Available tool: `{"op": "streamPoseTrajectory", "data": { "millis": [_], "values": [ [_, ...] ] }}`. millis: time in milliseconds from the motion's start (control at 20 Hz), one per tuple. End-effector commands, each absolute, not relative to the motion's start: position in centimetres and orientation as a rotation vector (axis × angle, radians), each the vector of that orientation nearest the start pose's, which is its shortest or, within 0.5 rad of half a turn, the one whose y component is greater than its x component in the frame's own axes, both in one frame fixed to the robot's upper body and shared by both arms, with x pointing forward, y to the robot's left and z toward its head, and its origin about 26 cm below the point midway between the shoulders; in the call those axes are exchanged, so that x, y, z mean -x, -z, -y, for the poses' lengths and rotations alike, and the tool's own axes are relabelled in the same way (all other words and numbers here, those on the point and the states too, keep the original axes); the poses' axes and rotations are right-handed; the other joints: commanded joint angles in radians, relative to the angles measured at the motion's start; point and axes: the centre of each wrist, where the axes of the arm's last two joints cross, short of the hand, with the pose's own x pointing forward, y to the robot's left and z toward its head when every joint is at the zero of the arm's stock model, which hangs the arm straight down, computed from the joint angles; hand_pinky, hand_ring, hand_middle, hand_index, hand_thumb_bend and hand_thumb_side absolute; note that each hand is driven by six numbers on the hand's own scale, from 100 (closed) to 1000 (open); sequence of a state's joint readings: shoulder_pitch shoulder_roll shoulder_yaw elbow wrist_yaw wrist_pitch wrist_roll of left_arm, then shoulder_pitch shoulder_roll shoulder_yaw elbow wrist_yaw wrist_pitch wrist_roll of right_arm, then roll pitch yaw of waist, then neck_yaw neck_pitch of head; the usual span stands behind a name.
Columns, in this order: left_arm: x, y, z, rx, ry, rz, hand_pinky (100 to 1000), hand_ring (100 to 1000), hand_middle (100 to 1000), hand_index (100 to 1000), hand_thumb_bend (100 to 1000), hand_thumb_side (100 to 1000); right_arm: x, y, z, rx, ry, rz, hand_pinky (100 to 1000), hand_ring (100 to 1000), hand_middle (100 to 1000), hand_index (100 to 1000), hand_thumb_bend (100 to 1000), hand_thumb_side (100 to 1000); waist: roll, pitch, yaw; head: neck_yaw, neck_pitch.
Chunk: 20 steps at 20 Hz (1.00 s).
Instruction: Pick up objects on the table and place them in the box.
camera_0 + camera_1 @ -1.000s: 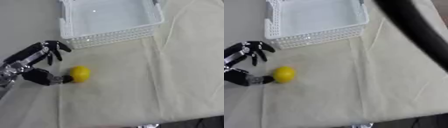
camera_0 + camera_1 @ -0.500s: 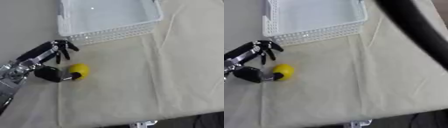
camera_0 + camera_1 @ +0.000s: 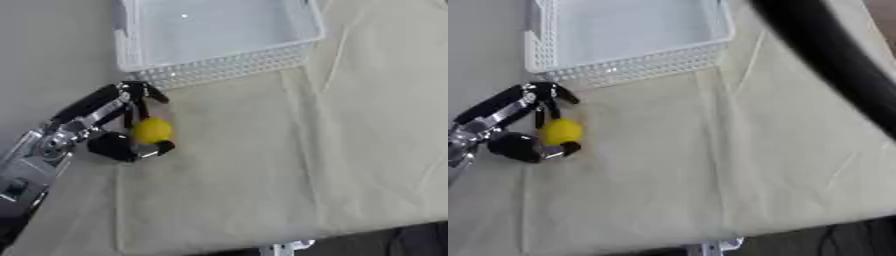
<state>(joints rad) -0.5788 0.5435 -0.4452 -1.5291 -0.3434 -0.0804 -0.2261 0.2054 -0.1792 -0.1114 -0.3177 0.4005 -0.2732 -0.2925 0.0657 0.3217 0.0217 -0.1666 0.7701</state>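
Table (image 3: 52,60) with pale grey top, mostly covered by a cream cloth (image 3: 289,165), creased in long folds. Cloth's near edge runs askew along the bottom. Dark floor (image 3: 859,235) shows past it at lower right. Small metal fitting (image 3: 284,247) at the table's near edge. Even, soft light.

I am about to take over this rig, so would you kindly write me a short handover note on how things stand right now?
Left hand: fingers and thumb curled round the yellow ball, over the left part of the cream cloth.
Right hand: not seen; only a dark blurred arm crosses the right eye view.
White box: at the far edge of the cloth, just beyond the ball, nothing visible inside it.
Done: the hand is round the ball.
Left: finish the grasp, carry the ball to the box and let it go inside. No other loose objects show on the cloth.
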Motion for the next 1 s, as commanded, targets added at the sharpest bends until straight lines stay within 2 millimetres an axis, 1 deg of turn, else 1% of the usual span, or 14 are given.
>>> {"op": "streamPoseTrajectory", "data": {
  "millis": [50,200,350,400,500,600,650,700,750,800,850,900,950,1000],
  "values": [
    [-37.6,-14.1,-22.4,-0.360,1.374,1.777,330,575,737,804,400,486,5.2,24.1,34.7,0.499,-0.253,0.386,455,564,660,716,100,878,-0.004,-0.013,0.003,0.003,0.000],
    [-37.5,-13.7,-22.8,-0.368,1.364,1.763,335,578,737,804,324,451,5.1,24.2,34.6,0.495,-0.252,0.388,455,564,660,716,100,878,-0.007,-0.012,0.006,0.006,0.000],
    [-37.5,-13.8,-23.6,-0.417,1.377,1.755,347,584,735,802,249,303,5.1,24.2,34.5,0.494,-0.250,0.390,455,564,660,716,100,877,-0.010,-0.011,0.009,0.005,0.000],
    [-37.5,-13.8,-23.8,-0.439,1.386,1.756,347,584,734,802,243,293,5.1,24.2,34.5,0.493,-0.250,0.390,455,564,660,716,100,877,-0.010,-0.011,0.010,0.005,0.000],
    [-37.4,-14.0,-24.2,-0.494,1.410,1.768,354,587,725,792,168,107,5.0,24.2,34.4,0.492,-0.248,0.392,455,564,660,716,100,877,-0.013,-0.010,0.011,0.005,0.000],
    [-37.4,-13.9,-24.5,-0.556,1.433,1.794,345,581,714,780,133,100,5.0,24.2,34.4,0.490,-0.248,0.395,455,564,660,716,100,877,-0.015,-0.009,0.011,0.005,0.000],
    [-37.4,-14.0,-24.5,-0.586,1.432,1.817,260,507,608,701,100,100,4.9,24.2,34.3,0.489,-0.247,0.396,454,564,660,716,100,877,-0.017,-0.008,0.012,0.005,0.000],
    [-37.3,-14.1,-24.7,-0.625,1.421,1.854,244,493,591,686,100,100,4.9,24.3,34.3,0.488,-0.247,0.397,454,564,660,716,100,877,-0.018,-0.007,0.012,0.004,0.000],
    [-37.4,-14.1,-24.8,-0.663,1.403,1.898,140,417,503,599,100,100,4.9,24.3,34.2,0.487,-0.247,0.398,455,564,660,716,100,877,-0.020,-0.006,0.012,0.004,0.000],
    [-37.4,-14.0,-24.9,-0.698,1.387,1.936,151,426,512,609,100,100,4.8,24.3,34.2,0.486,-0.247,0.399,455,564,660,716,100,877,-0.021,-0.006,0.011,0.004,0.000],
    [-37.4,-13.9,-25.0,-0.729,1.368,1.982,100,345,436,525,100,100,4.8,24.3,34.1,0.485,-0.247,0.401,455,564,659,716,100,877,-0.023,-0.005,0.011,0.004,0.000],
    [-37.5,-13.7,-25.1,-0.756,1.346,2.025,100,345,436,525,100,100,4.7,24.3,34.1,0.484,-0.247,0.403,455,564,659,716,100,877,-0.024,-0.004,0.010,0.004,0.000],
    [-37.6,-13.6,-25.2,-0.778,1.317,2.069,100,227,313,417,100,100,4.7,24.3,34.1,0.483,-0.248,0.405,455,564,659,716,100,877,-0.026,-0.003,0.009,0.005,0.000],
    [-37.7,-13.5,-25.3,-0.795,1.284,2.112,100,227,313,417,100,100,4.6,24.3,34.1,0.482,-0.249,0.406,455,564,659,716,100,877,-0.026,-0.003,0.008,0.005,0.000]
  ]
}}
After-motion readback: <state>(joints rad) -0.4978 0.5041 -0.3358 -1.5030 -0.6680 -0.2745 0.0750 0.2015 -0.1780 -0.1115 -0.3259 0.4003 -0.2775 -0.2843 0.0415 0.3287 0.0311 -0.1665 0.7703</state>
